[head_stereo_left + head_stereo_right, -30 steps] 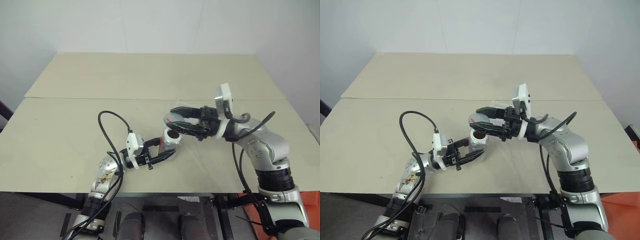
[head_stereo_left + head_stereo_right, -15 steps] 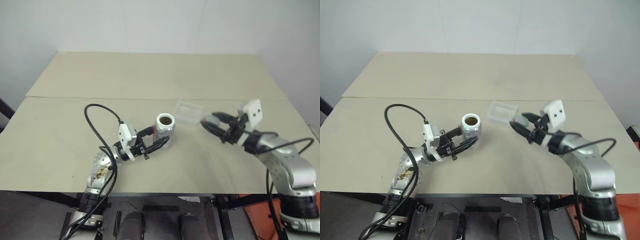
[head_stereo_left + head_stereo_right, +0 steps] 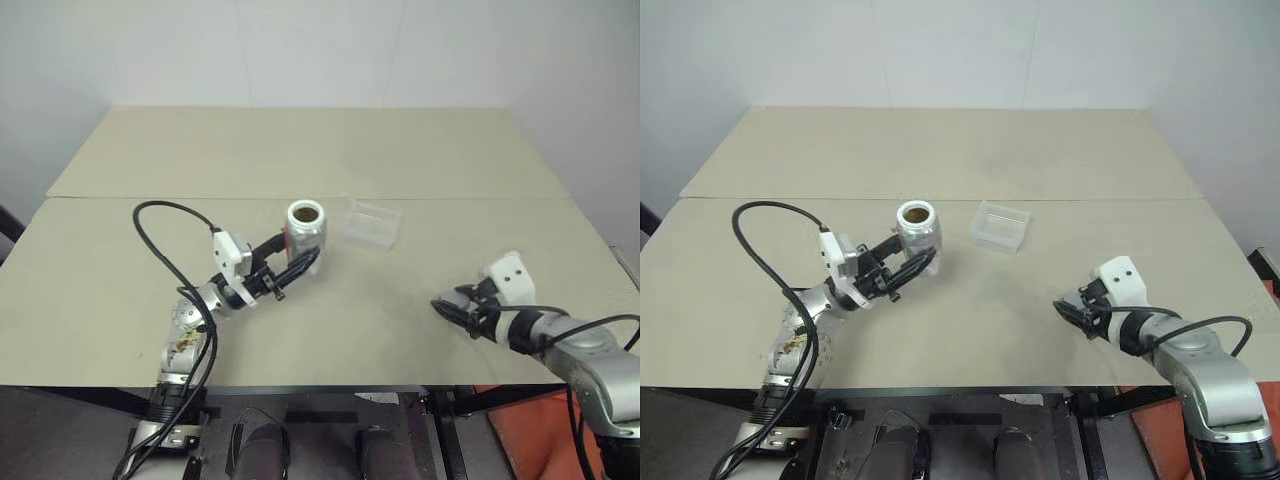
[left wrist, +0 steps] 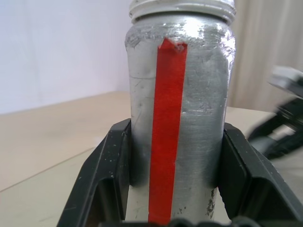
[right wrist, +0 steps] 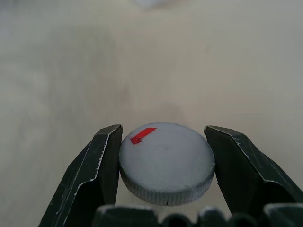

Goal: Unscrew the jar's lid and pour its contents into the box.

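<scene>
Gripped between the two black fingers of the left gripper (image 4: 176, 179) is the small silvery cylindrical jar (image 4: 180, 109), which is being held clear of the table with its open mouth upward; brownish contents are being shown inside the mouth in the head views. A long red strip of tape is running down the jar's side, and no lettering or brand can be read on it. The jar is being carried just beside the small transparent rectangular plastic box (image 3: 1000, 226), at about nine o'clock from it, apart from it. The box is sitting on the table just on the near side of the seam between the two boards.

At about four o'clock from the box, well apart, the right gripper (image 5: 163, 163) is being kept low over the table near its front edge, its fingers clamped on the small round flat grey screw lid (image 5: 165, 161). A short red mark is being shown on the lid's top face; no writing can be read there either.

Everything is being carried out over a pale beige table (image 3: 300, 160) made of two boards joined along a straight seam. A plain white wall is rising behind the far edge.
</scene>
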### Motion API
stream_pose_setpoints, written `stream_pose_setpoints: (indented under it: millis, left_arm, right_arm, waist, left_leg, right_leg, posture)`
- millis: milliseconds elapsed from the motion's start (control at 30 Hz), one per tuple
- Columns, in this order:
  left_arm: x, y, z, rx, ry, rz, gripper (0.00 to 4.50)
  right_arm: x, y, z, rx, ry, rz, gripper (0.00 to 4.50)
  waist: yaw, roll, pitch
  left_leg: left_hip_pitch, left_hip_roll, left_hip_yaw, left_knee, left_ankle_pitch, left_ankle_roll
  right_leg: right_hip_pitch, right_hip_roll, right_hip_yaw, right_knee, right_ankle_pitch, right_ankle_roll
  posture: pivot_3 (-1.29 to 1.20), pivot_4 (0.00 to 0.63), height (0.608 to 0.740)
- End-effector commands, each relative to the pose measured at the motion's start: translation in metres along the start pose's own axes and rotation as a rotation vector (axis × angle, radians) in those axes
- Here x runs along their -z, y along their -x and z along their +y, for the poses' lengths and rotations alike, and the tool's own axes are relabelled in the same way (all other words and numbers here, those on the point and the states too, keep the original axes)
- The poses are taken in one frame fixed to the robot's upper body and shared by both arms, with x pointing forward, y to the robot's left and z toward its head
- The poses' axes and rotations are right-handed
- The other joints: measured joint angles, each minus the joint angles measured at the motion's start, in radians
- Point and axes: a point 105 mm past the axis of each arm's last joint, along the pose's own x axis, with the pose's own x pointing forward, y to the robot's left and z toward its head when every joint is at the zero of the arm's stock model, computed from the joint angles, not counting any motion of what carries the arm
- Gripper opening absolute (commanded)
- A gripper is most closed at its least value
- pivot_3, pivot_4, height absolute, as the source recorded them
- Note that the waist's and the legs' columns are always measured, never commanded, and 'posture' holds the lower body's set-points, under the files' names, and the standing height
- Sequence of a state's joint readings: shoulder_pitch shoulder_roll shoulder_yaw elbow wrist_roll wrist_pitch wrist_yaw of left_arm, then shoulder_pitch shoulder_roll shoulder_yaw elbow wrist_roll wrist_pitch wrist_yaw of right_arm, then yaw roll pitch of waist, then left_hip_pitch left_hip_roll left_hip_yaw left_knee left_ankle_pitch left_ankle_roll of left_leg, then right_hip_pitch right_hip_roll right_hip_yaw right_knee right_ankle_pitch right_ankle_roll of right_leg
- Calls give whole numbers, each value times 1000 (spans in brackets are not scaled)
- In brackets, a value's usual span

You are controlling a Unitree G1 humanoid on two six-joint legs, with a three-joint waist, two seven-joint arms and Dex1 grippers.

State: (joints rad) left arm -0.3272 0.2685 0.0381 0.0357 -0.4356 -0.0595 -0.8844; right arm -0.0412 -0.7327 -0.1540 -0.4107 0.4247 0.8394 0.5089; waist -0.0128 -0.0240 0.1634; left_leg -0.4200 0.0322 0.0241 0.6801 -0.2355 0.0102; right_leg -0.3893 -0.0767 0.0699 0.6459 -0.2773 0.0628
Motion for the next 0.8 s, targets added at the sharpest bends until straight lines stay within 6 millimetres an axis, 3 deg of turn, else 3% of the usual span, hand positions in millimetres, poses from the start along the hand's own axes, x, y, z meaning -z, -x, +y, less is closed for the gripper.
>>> stream_pose_setpoints:
  millis: [33,100,233,333,500,633,800]
  left_arm:
    - [-16,8,3,-22,-38,-33,2135]
    - [-18,13,6,-30,-42,-15,2135]
    - [-19,26,7,-17,-50,32,2135]
    - [-20,35,8,-1,-48,72,2135]
    - [-20,38,12,2,-30,117,2135]
    - [-13,16,26,-40,-54,167,2135]
    - [-6,-29,43,-73,-179,210,2135]
  right_arm:
    - [2,9,-1,7,-20,-3,2748]
    - [2,14,0,-5,-50,-16,3477]
    - [1,26,15,-67,-47,-31,4472]
    - [1,34,24,-84,-26,-30,4472]
    - [-11,44,23,-36,12,-59,4472]
    - [-28,39,2,141,95,-99,4472]
    - [-49,30,9,132,138,-180,4472]
  waist:
    - [0,0,0]
    - [0,0,0]
    - [1,0,0]
    - [0,0,0]
    - [0,0,0]
    - [2,0,0]
    - [9,-1,0]
  left_leg:
    - [0,0,0,0,0,0]
    - [0,0,0,0,0,0]
    - [0,0,0,0,0,0]
    - [0,0,-1,0,0,0]
    - [1,1,0,0,0,0]
    - [1,0,0,1,1,0]
    - [0,-2,3,0,2,0]
  right_leg:
    - [0,0,0,0,0,0]
    - [0,0,0,0,0,0]
    - [0,0,0,0,0,0]
    - [0,0,0,0,0,0]
    - [1,0,0,1,0,0]
    - [1,0,0,1,0,0]
    - [1,0,-1,0,1,2]
  posture:
    - [0,150,740]
    - [0,150,740]
    - [0,150,740]
    - [0,150,740]
    - [0,150,740]
    - [0,150,740]
    - [0,150,740]
